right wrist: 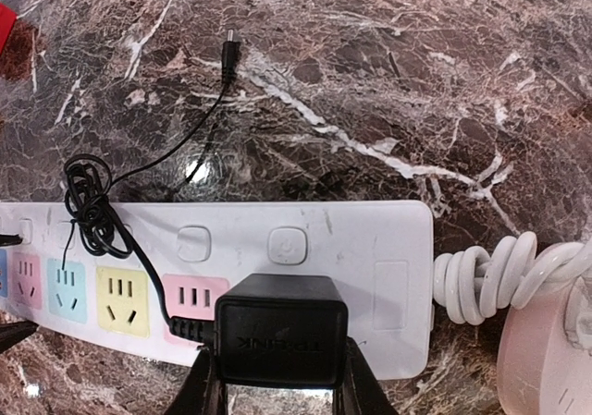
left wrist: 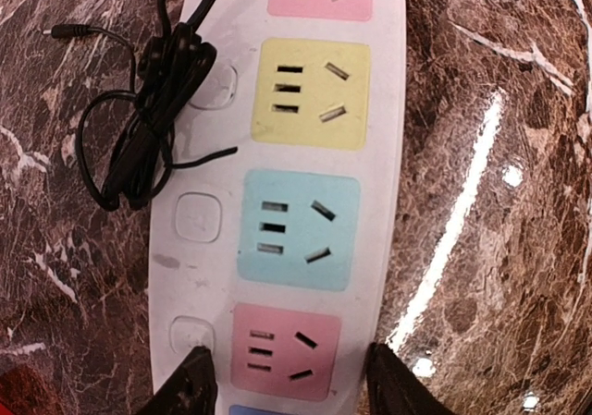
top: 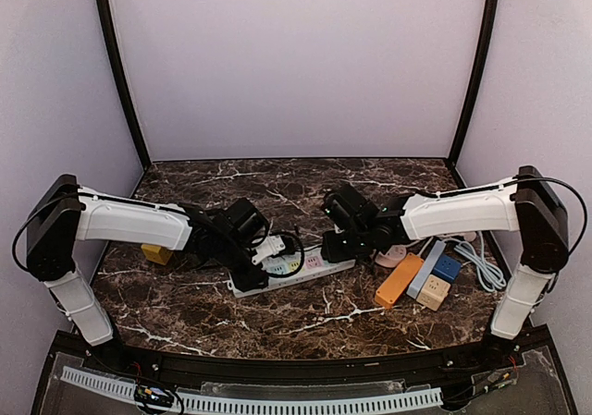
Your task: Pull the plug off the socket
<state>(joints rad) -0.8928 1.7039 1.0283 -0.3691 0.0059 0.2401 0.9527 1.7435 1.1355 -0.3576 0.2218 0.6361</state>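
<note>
From the right wrist, the right end effector is clamped on the boxy black plug, which is held over the glossy white socket strip. Overhead, the plug is lost under that arm. The left end effector points straight down with its fingers straddling the strip, and I cannot tell whether they pinch it. Both arms reach inward over the dark, veined marble desk.
</note>
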